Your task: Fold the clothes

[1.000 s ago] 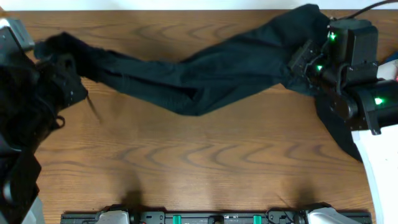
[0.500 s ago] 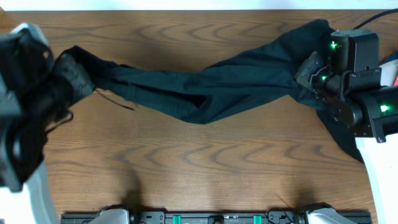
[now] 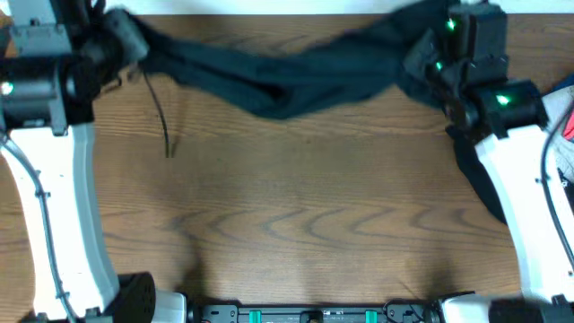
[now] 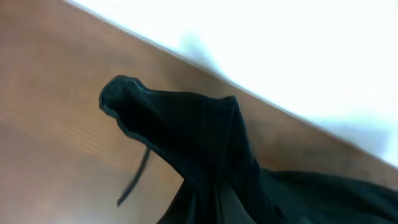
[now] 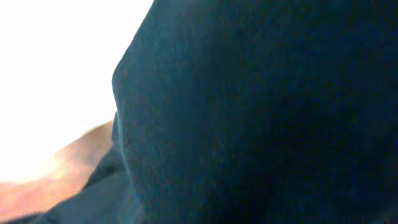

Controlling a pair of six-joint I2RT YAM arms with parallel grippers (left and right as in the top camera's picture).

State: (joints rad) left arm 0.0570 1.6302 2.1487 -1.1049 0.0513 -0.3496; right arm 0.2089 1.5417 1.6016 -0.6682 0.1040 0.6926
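Black garment (image 3: 287, 82) hangs stretched across the far side of the surface (image 3: 287, 215), strung between the two arms, sagging in the middle and mostly lifted off the wood. Motion blur in the overhead view.

Left tool (image 3: 124, 43) is at the far left corner, closed tight on the garment's left end. Its fingers are partly buried in bunched cloth, so the exact pinch point can't be made out. A thin dark cord (image 3: 162, 112) dangles from that end, with its tip well above the wood. In the left wrist view the fabric (image 4: 205, 143) rises to a folded peak, the cord (image 4: 134, 183) hangs below it, and wood (image 4: 50, 118) shows behind. The finger tips are visible at the bottom centre there.

Right tool (image 3: 423, 70) is at the far right, also clamped shut on the garment's right end, with cloth wrapped around it. The right wrist view is mostly filled with dark fabric (image 5: 261, 112), with a large white area at upper left and some wood (image 5: 56, 180) at lower left. No fingers show.

More black cloth (image 3: 480, 179) lies on the surface under the right arm, running toward the right edge. A pale piece with pink and blue (image 3: 566, 108) sits at the far right edge, cut off by the frame.
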